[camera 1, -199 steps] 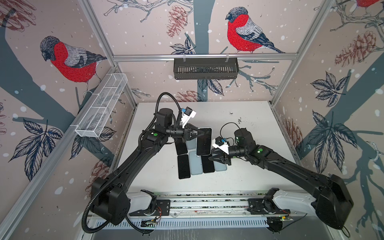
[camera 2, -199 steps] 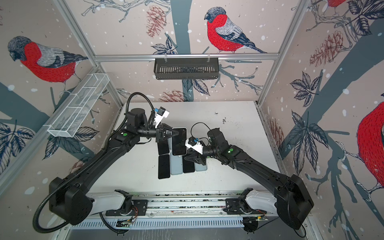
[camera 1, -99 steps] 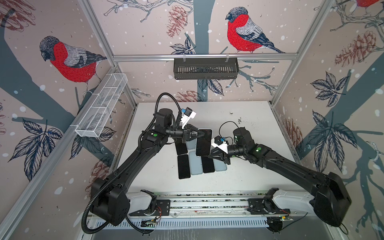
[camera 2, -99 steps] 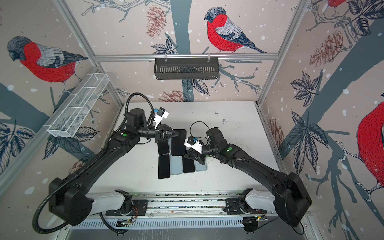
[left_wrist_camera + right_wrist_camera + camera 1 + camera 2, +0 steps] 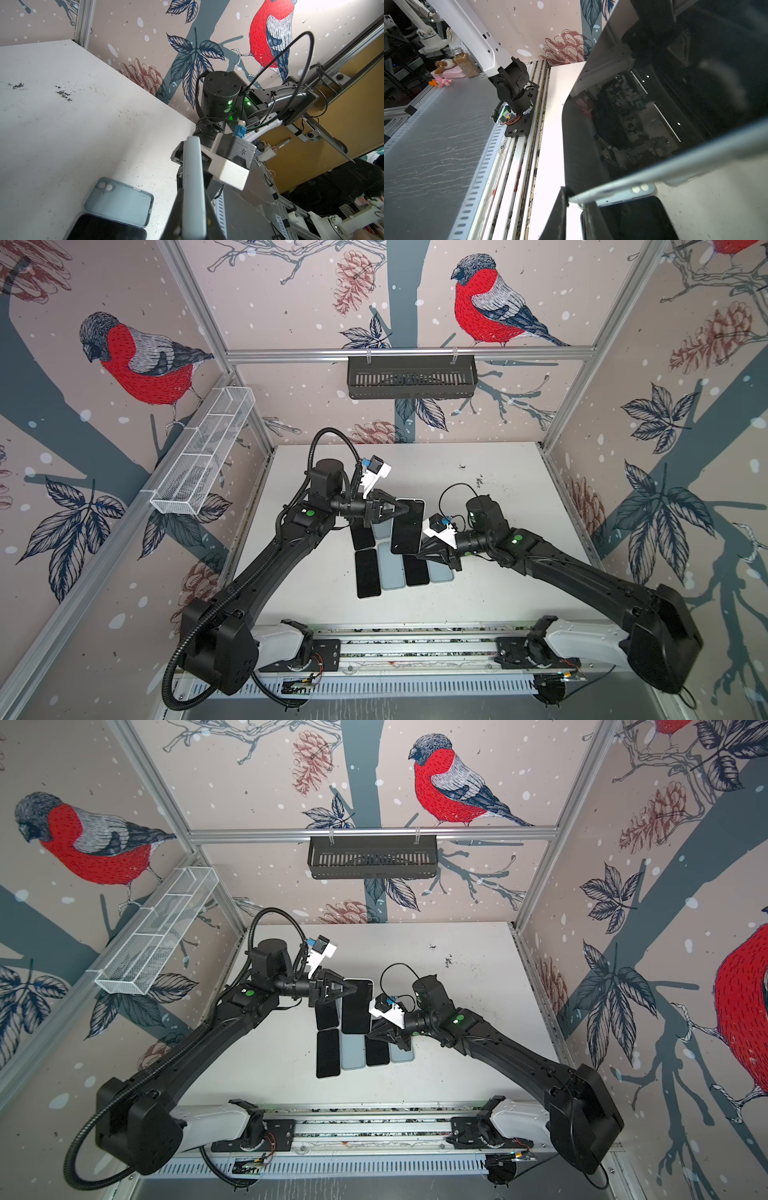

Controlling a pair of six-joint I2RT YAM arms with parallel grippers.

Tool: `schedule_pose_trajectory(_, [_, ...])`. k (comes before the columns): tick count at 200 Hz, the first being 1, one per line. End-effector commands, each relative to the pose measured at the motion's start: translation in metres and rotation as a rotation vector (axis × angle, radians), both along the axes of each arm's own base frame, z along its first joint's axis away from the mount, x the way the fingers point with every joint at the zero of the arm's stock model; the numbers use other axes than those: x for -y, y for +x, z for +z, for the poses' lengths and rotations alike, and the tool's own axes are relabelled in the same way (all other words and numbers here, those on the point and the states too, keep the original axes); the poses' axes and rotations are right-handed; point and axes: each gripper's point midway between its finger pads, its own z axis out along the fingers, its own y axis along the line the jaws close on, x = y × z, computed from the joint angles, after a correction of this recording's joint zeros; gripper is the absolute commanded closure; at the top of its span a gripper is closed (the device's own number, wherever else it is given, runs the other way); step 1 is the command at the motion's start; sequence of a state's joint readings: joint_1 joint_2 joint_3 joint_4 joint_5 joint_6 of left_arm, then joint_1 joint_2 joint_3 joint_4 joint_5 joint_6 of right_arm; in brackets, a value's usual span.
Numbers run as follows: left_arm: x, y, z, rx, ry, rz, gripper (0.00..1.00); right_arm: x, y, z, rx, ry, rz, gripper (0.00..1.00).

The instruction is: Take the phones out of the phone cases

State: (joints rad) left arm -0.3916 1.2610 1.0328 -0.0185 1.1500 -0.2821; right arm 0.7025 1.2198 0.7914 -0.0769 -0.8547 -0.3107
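A phone (image 5: 408, 526) with a dark screen sits in a pale blue phone case (image 5: 193, 176) and is held in the air above the table in both top views. My left gripper (image 5: 398, 510) is shut across the top end of the cased phone (image 5: 356, 1006), one finger on each face. In the left wrist view the left gripper (image 5: 193, 193) clamps the case seen edge-on. My right gripper (image 5: 424, 549) reaches in from the right. In the right wrist view the right gripper (image 5: 577, 200) is shut on the case's lower corner (image 5: 583, 196).
Under the held phone, several black phones (image 5: 368, 578) and empty pale blue cases (image 5: 392, 568) lie in rows on the white table (image 5: 498, 593). Another empty case (image 5: 118, 201) lies by a phone. A black basket (image 5: 411, 377) and a wire tray (image 5: 203, 456) hang on the walls.
My right gripper has shifted a little left to the held phone's lower corner and its jaws have closed on the case. The left gripper and phone have barely moved.
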Motion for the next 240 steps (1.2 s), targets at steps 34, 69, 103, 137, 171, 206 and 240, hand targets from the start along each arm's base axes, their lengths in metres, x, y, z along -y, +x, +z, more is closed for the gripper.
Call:
schedule_pose_trajectory(34, [0.0, 0.003, 0.01, 0.064, -0.029, 0.018, 1.0, -0.007, -0.007, 0.02, 0.059, 0.09, 0.072, 0.72])
schedule_pose_trajectory(69, [0.0, 0.004, 0.012, 0.068, -0.036, 0.021, 1.0, -0.007, -0.008, 0.018, 0.054, 0.087, 0.079, 0.8])
schedule_pose_trajectory(103, [0.001, 0.006, 0.015, 0.066, -0.054, 0.028, 1.0, -0.008, -0.01, 0.019, 0.063, 0.094, 0.097, 0.99])
schedule_pose_trajectory(137, [0.002, 0.01, 0.007, 0.042, -0.059, 0.048, 1.0, -0.007, -0.01, 0.019, 0.101, 0.1, 0.1, 1.0])
schedule_pose_trajectory(171, [0.005, 0.017, 0.009, 0.011, -0.074, 0.069, 1.0, -0.008, -0.005, 0.019, 0.201, 0.094, 0.114, 1.0])
schedule_pose_trajectory(206, [0.009, 0.022, 0.016, -0.011, -0.089, 0.078, 1.0, -0.014, 0.009, 0.036, 0.384, 0.135, 0.104, 1.0])
schedule_pose_trajectory(240, [0.012, 0.026, 0.007, -0.047, -0.072, 0.091, 1.0, -0.019, 0.035, 0.047, 0.537, 0.13, 0.015, 1.0])
